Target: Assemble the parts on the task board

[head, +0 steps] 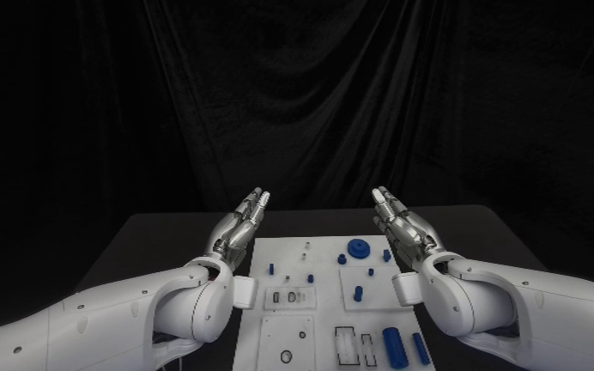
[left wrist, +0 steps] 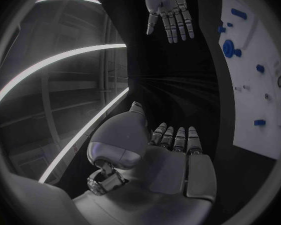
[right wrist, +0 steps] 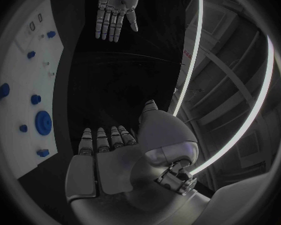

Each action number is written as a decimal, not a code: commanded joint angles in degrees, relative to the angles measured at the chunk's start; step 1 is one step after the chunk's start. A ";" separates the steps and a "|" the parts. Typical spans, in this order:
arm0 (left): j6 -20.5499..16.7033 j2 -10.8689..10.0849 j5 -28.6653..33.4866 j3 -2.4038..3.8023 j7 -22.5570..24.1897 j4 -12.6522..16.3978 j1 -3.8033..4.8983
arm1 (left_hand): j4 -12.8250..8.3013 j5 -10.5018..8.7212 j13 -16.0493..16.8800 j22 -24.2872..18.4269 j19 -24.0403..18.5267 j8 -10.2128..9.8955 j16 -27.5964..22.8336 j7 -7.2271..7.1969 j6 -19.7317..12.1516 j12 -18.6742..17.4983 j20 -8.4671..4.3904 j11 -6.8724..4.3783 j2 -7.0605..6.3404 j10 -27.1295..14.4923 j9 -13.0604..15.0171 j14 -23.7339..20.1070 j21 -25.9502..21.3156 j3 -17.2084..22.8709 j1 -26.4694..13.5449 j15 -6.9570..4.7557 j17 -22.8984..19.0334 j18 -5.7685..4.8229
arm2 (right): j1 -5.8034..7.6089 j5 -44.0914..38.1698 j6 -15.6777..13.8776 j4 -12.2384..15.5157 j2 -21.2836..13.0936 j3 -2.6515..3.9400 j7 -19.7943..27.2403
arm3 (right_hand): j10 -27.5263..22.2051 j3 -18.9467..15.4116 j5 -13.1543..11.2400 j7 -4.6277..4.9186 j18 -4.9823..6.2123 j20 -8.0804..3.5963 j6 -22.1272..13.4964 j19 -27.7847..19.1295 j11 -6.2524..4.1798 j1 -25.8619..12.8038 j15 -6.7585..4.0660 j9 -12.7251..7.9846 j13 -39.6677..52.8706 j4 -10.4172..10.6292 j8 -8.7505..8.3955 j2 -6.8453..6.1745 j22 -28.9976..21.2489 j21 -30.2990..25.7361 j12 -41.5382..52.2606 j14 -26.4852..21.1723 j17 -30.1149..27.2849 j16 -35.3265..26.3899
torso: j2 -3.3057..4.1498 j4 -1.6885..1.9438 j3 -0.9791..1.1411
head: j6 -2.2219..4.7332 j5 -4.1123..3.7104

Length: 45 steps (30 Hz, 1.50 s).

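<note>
The white task board (head: 324, 302) lies in the middle of the black table, also seen as the task board (left wrist: 256, 80) and the task board (right wrist: 22, 80) in the wrist views. Small blue parts stand on it: a round blue disc (head: 358, 248), small pegs (head: 358, 293) and long blue pieces (head: 394, 345) at the near end. My left hand (head: 244, 221) is raised above the board's left far corner, fingers straight and holding nothing. My right hand (head: 398, 219) mirrors it on the right, fingers straight, empty. Each wrist view shows its own hand, left hand (left wrist: 175, 145) and right hand (right wrist: 106, 145), and the other one across, right hand (left wrist: 170, 12) and left hand (right wrist: 115, 10).
The black table (head: 161, 234) extends on both sides of the board. A dark curtain (head: 297, 79) hangs behind. Slots and a ring (head: 286, 356) mark the board's near end.
</note>
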 commanded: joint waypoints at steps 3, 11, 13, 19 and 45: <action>16.83 -0.28 5.60 -2.07 5.64 0.91 2.33 | 0.84 1.25 -0.07 -0.05 -0.01 0.40 -0.21 1.35 1.70 -0.38 6.12 2.13 0.70 -0.01 0.26 0.08 -0.20 -0.13 4.17 2.32 -0.09 2.39 | 2.39 5.93 15.14 1.25 -1.45 -2.25 -3.20 | 0.09 -0.88 0.64 1.36 0.42 2.23 0.72 -0.13 1.24 2.51 1.50 0.14 -0.09 0.51 0.01 0.38 -0.09 -0.22 -0.28 -0.03 -0.09 -0.24 | 0.17 0.07 0.01 | 0.01 -0.01; 24.75 -0.58 8.07 -4.48 7.63 1.57 4.51 | 0.89 1.99 -0.07 -0.05 -0.01 0.53 -0.21 2.21 2.56 -0.38 7.82 3.65 0.81 -0.01 0.36 0.08 -0.20 0.57 4.82 3.80 -0.09 2.55 | 4.18 7.82 20.03 1.97 -2.53 -4.27 -4.03 | 0.09 -0.64 0.88 3.16 0.48 4.51 2.12 -0.13 3.21 2.97 3.78 0.50 -0.09 0.51 0.52 0.38 -0.09 -0.22 -0.28 -0.03 -0.09 -0.24 | 0.17 0.07 0.01 | 0.01 -0.01; 25.41 -0.61 8.27 -4.68 7.80 1.62 4.69 | 0.87 2.05 -0.07 -0.05 -0.01 0.59 -0.21 2.44 2.87 -0.38 7.91 3.94 0.77 -0.01 0.40 0.08 -0.20 0.64 4.98 3.75 -0.09 2.63 | 4.19 7.84 20.07 1.97 -2.54 -4.29 -4.04 | 0.09 -0.63 0.92 3.22 0.48 4.61 2.16 -0.13 3.30 2.99 3.87 0.51 -0.09 0.50 0.54 0.37 -0.09 -0.22 -0.28 -0.03 -0.09 -0.24 | 0.17 0.07 0.01 | 0.01 -0.01; 30.61 -2.53 3.16 -4.66 9.46 -0.64 4.64 | 0.89 2.70 0.06 -0.05 -0.01 0.86 -0.21 3.19 4.22 -0.26 8.62 4.34 0.78 0.32 0.57 0.08 -0.20 0.98 5.49 4.32 -0.09 2.87 | 4.21 4.69 24.01 0.66 -5.24 -4.29 -3.66 | 0.33 -0.07 3.47 4.87 0.87 7.29 4.04 0.82 5.42 5.21 5.91 0.93 0.44 0.46 1.54 0.21 0.48 0.58 1.52 -0.03 -0.09 -0.24 | 0.43 0.64 0.16 | -2.01 -1.73; 27.21 -7.83 -0.51 -4.66 9.94 -1.18 4.62 | 0.87 8.18 1.08 0.36 0.61 1.56 -0.09 4.59 7.25 1.93 11.73 8.08 0.71 3.62 0.95 0.18 0.35 2.02 10.32 6.81 -0.02 3.15 | 11.57 -24.95 15.11 0.32 -7.14 -4.30 -17.42 | 17.53 6.79 15.08 14.43 1.12 12.28 27.11 42.24 16.52 31.42 11.24 3.51 3.43 -9.36 10.84 -2.95 5.56 15.86 32.18 33.54 5.26 24.40 | 1.09 0.87 0.09 | -10.58 -1.94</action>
